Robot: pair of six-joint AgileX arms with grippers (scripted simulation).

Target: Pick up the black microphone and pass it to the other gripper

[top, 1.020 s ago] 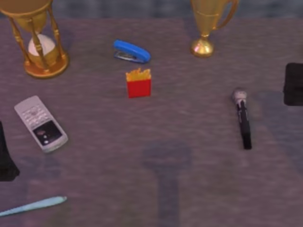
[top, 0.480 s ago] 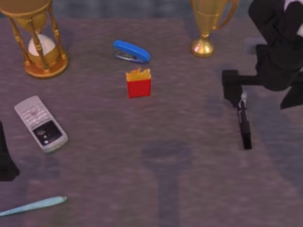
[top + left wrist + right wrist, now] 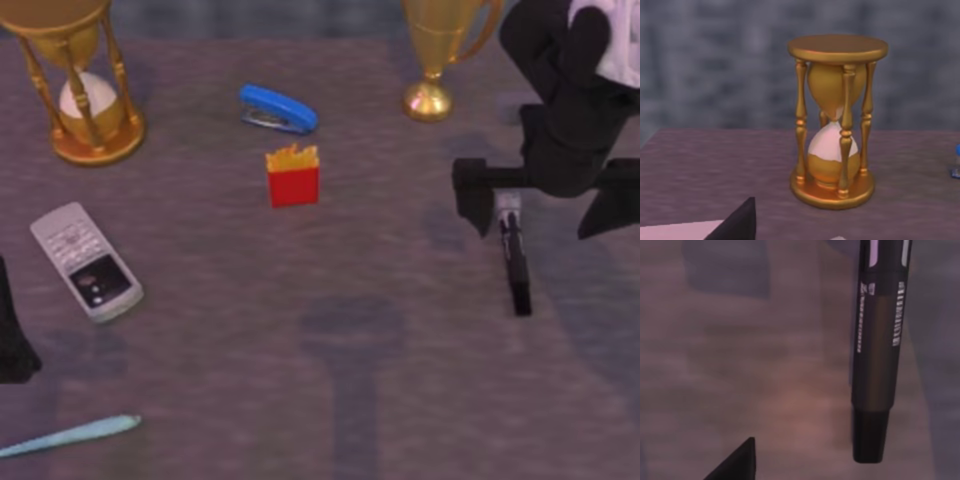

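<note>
The black microphone (image 3: 515, 262) lies flat on the table's right side, with its silver mesh head toward the far edge. My right gripper (image 3: 540, 205) hovers over the head end, open wide, one finger on either side and nothing held. In the right wrist view the microphone's handle (image 3: 877, 365) runs along the table beside one black fingertip (image 3: 740, 462). My left gripper (image 3: 12, 340) is parked at the left edge, open and empty; a single fingertip (image 3: 742, 222) shows in its wrist view.
A golden hourglass (image 3: 85, 85) stands at the far left, a golden cup (image 3: 440, 50) at the far right by my right arm. A blue stapler (image 3: 278, 108) and a red fries box (image 3: 293, 175) sit mid-table. A grey phone (image 3: 87, 260) and a pale blue pen (image 3: 75, 433) lie at the left.
My right arm has swung in from the right edge to above the microphone's head, then shifted a little left. The microphone and the left arm have not moved.
</note>
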